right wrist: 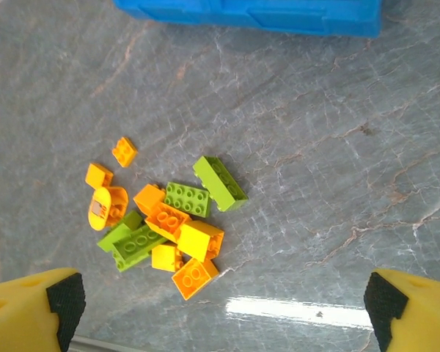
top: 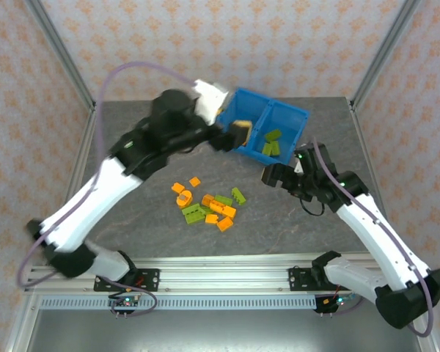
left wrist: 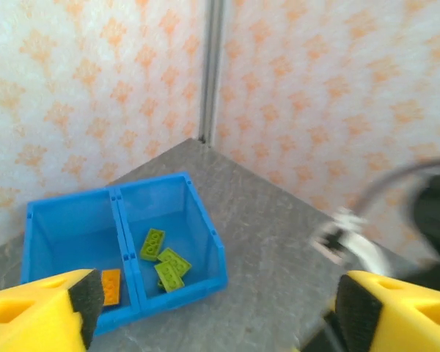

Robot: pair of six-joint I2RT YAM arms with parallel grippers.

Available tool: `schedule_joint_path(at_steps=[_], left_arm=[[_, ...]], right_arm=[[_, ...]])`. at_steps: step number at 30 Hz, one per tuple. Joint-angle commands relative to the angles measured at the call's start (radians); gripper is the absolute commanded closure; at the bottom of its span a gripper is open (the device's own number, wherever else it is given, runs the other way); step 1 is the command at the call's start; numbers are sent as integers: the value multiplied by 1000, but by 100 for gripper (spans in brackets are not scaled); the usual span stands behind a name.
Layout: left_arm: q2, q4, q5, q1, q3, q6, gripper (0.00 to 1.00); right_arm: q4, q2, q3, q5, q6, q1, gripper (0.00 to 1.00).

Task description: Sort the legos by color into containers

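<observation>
Currently the left gripper [top: 238, 132] [left wrist: 220, 315] hangs above the left compartment of the bright blue plastic two-compartment bin [top: 297, 121] [left wrist: 205, 282] [right wrist: 279, 15], which stands at the far side of the grey marbled table [top: 337, 139] [right wrist: 337, 147]. In the left wrist view its yellow fingers [left wrist: 29, 312] are spread wide, with nothing between them. Nearer the arm bases, a loose pile of orange and lime green studded plastic bricks [top: 209, 205] [right wrist: 161, 227] lies on the table, well apart from the bin; most pieces touch or overlap, and two small orange ones sit just off its edge. The bin's left compartment holds one flat orange brick [left wrist: 111, 286] lying by the central divider. The right compartment holds three lime green rectangular bricks [top: 271, 143] [left wrist: 165, 260], close together on the floor. To the right of the pile, just in front of the bin's near wall, the right gripper [top: 268, 176] [right wrist: 224, 315] hovers over bare table; its yellow fingers [right wrist: 37, 312] stand fully apart and hold nothing.
</observation>
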Motion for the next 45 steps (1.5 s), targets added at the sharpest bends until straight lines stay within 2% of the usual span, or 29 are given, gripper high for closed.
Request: schedule_joint_path(at_steps=[1, 4, 6, 10, 15, 17, 20, 22, 27, 31, 38, 42, 45], left_arm=[[-121, -164, 123, 2, -222, 231, 8], [-295, -298, 199, -1, -394, 376, 0], [-406, -332, 202, -2, -497, 422, 0], [-626, -277, 175, -2, -715, 499, 0], [-770, -212, 207, -2, -867, 559, 0], [-785, -180, 207, -2, -909, 568, 0], [-775, -163, 191, -2, -938, 574, 0], [-764, -160, 182, -2, -949, 574, 0], [-777, -128, 168, -2, -985, 577, 0], [-793, -93, 165, -2, -999, 562, 0], [-812, -46, 135, -2, -998, 555, 0], [-821, 17, 95, -2, -990, 553, 0], [-832, 86, 53, -2, -1000, 544, 0]], right_arm=[[85, 77, -23, -45, -55, 20, 2], [128, 181, -14, -37, -71, 59, 3], [143, 254, 2, -11, -93, 100, 4], [137, 425, 39, 124, -159, 194, 6], [180, 613, 79, 121, -177, 237, 16], [198, 678, 100, 120, -180, 240, 23], [195, 763, 147, 119, -182, 243, 41], [195, 794, 163, 140, -181, 246, 49], [190, 839, 196, 150, -185, 246, 67], [175, 821, 213, 156, -166, 246, 76], [159, 659, 258, 184, -132, 246, 79], [107, 595, 347, 308, -133, 229, 79], [83, 587, 416, 398, -130, 166, 79]])
